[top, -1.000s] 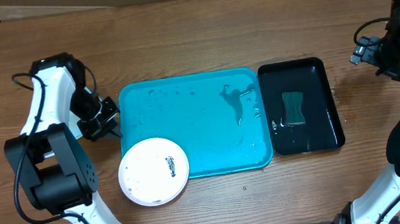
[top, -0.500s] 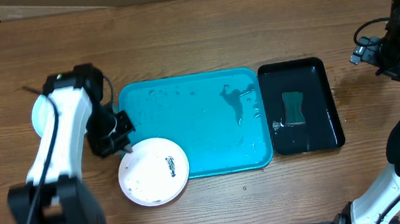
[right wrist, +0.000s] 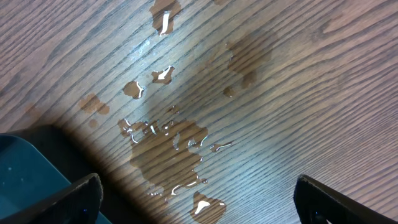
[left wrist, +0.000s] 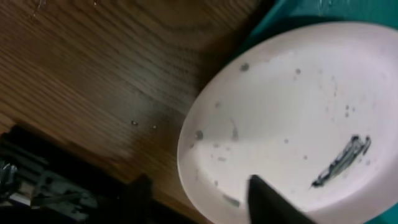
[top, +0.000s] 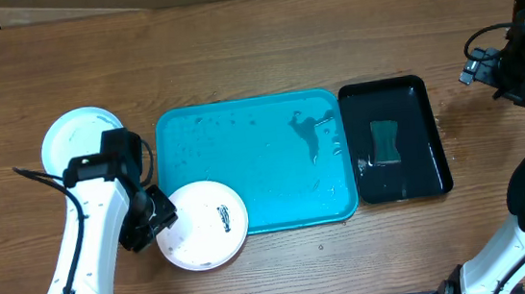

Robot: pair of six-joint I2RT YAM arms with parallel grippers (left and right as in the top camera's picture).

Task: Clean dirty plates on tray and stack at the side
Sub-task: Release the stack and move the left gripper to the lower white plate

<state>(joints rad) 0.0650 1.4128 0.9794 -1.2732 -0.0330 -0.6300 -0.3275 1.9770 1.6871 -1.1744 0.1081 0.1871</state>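
Note:
A white plate [top: 202, 225] with a dark smear [top: 223, 216] lies over the front left corner of the turquoise tray [top: 254, 162]. My left gripper [top: 158, 215] is at that plate's left edge. In the left wrist view its jaws stand apart across the rim of the white plate [left wrist: 292, 118]: one finger [left wrist: 273, 202] is over the plate and the other is over the wood. A pale plate [top: 73, 136] lies on the table left of the tray. My right gripper [top: 502, 71] hangs open at the far right, above wet wood.
A glossy black tray [top: 395, 139] holding a green sponge [top: 385, 142] stands right of the turquoise tray. Water puddles [right wrist: 174, 149] lie on the wood by the black tray's corner [right wrist: 25, 162]. Droplets dot the turquoise tray.
My left arm swung from the tray's back left side to the white plate's left edge, uncovering the pale plate. Its jaws have parted. The right arm has not moved.

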